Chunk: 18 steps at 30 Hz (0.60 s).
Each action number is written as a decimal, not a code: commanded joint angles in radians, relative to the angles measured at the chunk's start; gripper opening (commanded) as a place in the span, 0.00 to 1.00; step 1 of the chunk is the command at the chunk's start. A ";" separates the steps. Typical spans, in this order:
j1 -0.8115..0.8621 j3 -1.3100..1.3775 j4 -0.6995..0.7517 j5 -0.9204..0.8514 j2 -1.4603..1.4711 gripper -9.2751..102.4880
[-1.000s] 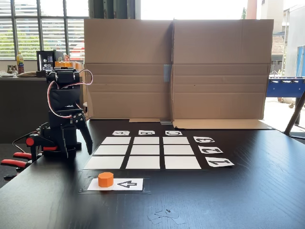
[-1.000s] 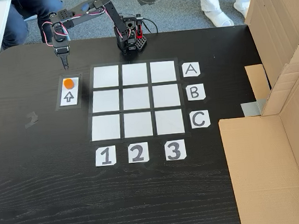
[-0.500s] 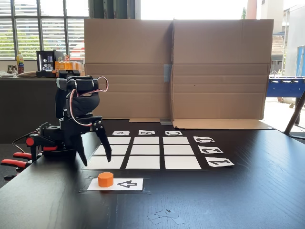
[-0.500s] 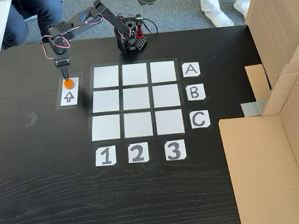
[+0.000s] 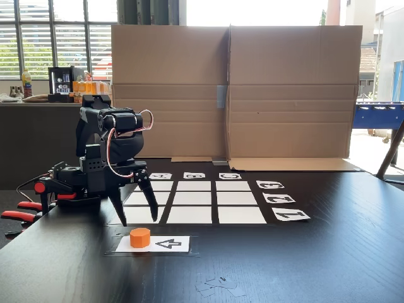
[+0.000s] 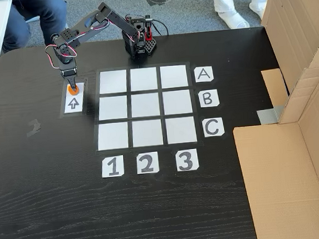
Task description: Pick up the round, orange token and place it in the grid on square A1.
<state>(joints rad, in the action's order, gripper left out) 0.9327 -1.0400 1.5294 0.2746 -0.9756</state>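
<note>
Orange and untouched, your small round plastic token (image 5: 140, 237) sits on the white arrow card (image 5: 165, 243), outside the white nine-square grid (image 5: 192, 202). Your black two-finger gripper (image 5: 135, 221) has moved forward and down over the last few seconds and now hangs spread wide just above it; descend next.

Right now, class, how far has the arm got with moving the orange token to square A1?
Done: nothing placed; square A1 is bare. In hand: the gripper, jaws open, hangs just behind and above the token, which sits on the arrow card. Left: closing on it, lifting, carrying it to the grid, releasing.
</note>
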 commanded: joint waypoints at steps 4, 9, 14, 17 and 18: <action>-0.003 0.035 -0.006 0.006 0.005 0.29; -0.003 0.035 -0.006 0.009 0.020 0.29; 0.003 0.035 -0.006 0.009 0.032 0.29; 0.006 0.035 -0.015 0.009 0.038 0.29; 0.008 0.035 -0.020 0.009 0.040 0.29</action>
<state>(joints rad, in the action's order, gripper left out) 0.9327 -1.0370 1.5202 0.2746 -0.9296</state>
